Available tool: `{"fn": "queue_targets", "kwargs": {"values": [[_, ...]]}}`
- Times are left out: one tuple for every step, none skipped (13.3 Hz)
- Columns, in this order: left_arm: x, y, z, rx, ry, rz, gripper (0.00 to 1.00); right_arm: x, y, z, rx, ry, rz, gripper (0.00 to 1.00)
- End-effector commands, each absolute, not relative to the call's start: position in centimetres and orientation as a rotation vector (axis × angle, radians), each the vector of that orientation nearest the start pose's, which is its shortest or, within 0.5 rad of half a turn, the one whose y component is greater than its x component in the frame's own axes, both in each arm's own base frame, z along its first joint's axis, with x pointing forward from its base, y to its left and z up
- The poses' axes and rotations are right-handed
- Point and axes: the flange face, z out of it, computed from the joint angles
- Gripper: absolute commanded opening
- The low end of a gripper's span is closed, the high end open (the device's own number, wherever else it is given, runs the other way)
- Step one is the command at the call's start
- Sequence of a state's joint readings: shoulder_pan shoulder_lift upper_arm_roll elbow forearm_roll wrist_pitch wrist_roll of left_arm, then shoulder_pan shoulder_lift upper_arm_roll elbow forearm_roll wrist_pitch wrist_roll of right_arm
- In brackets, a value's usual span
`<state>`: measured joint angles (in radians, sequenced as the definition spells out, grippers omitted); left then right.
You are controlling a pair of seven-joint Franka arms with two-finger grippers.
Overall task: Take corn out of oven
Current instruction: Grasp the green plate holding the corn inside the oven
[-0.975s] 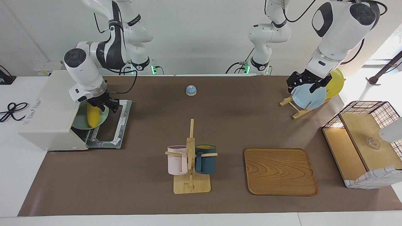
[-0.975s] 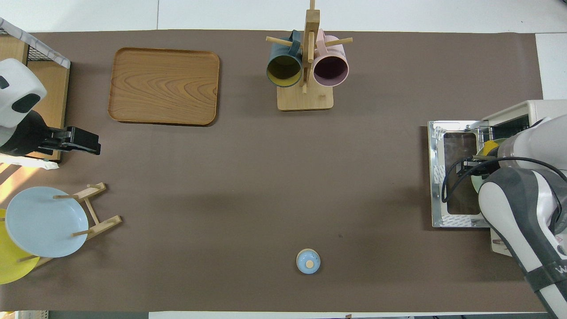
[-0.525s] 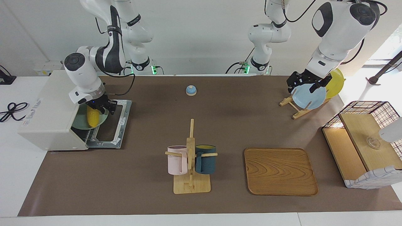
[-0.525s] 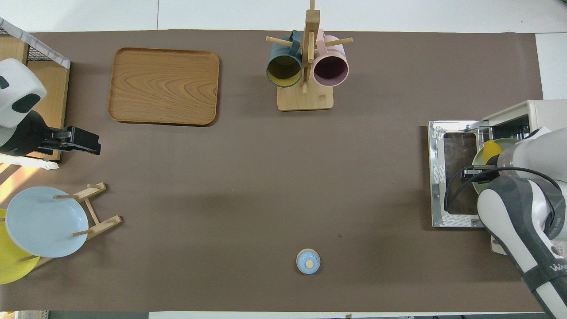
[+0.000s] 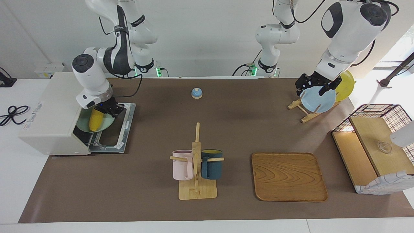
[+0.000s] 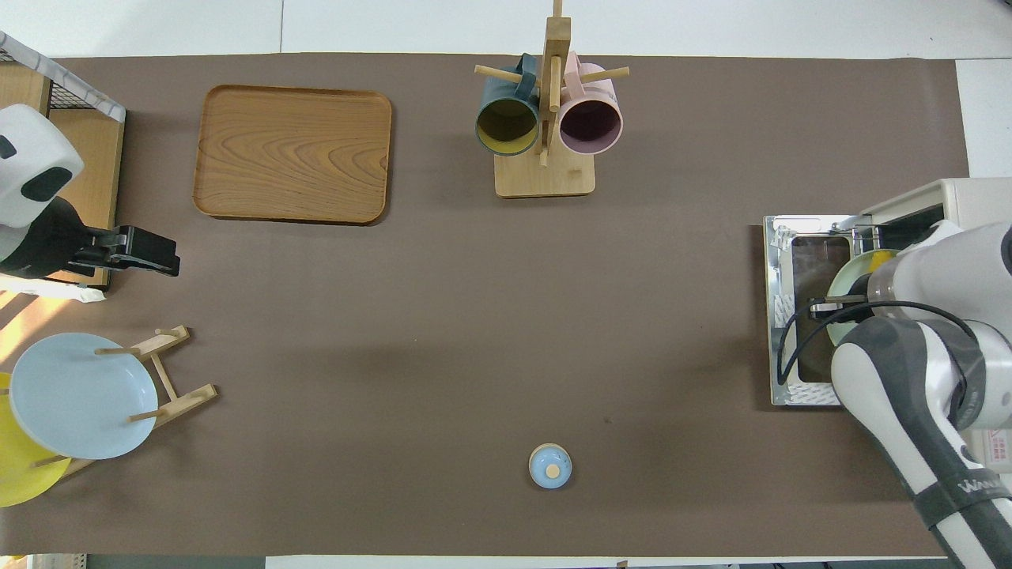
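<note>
Corn (image 5: 95, 119) top hidden by right tool (image 5: 107, 111)

I see my right gripper (image 5: 109, 110) at the mouth of the oven (image 5: 51, 123), nearly shut by the upper end of the corn (image 5: 95, 119). The cob lies on a pale green plate (image 5: 108, 124) that sits on the rack just above the lowered door (image 5: 121, 129). My left gripper (image 5: 313, 85) waits, fingers apart, over the table between the wooden tray and the blue plate (image 5: 318, 101) standing in the wooden rack (image 5: 299, 106) at the left arm's end.
</note>
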<state>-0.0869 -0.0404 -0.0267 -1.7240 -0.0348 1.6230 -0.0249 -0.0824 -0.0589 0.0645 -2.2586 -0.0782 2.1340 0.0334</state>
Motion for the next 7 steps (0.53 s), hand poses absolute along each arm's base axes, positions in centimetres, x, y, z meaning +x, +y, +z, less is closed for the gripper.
{"fn": "queue_targets", "kwargs": {"values": [[53.1,-6.2,58.2,-3.148,0.133,0.088,1.00,51.6,7.3,40.1,-3.248,-0.010,0.111,0.00],[53.1,-6.2,58.1,-3.148,0.133,0.091,1.00,52.2,10.1,40.7,-3.265,-0.019,0.127,0.00],[53.1,-6.2,58.1,-3.148,0.133,0.091,1.00,53.0,13.2,41.4,-3.278,0.013,0.161,0.00],[53.1,-6.2,58.1,-3.148,0.133,0.091,1.00,53.9,15.9,41.9,-3.286,0.062,0.173,0.00],[53.1,-6.4,58.2,-3.148,0.138,0.089,1.00,54.0,18.4,42.1,-3.287,0.082,0.148,0.00],[53.1,-6.2,58.2,-3.148,0.131,0.088,1.00,53.4,21.4,41.9,-3.284,0.069,0.142,0.00],[53.1,-6.3,58.1,-3.148,0.133,0.091,1.00,53.1,24.4,41.3,-3.281,0.113,0.141,0.00]]}}
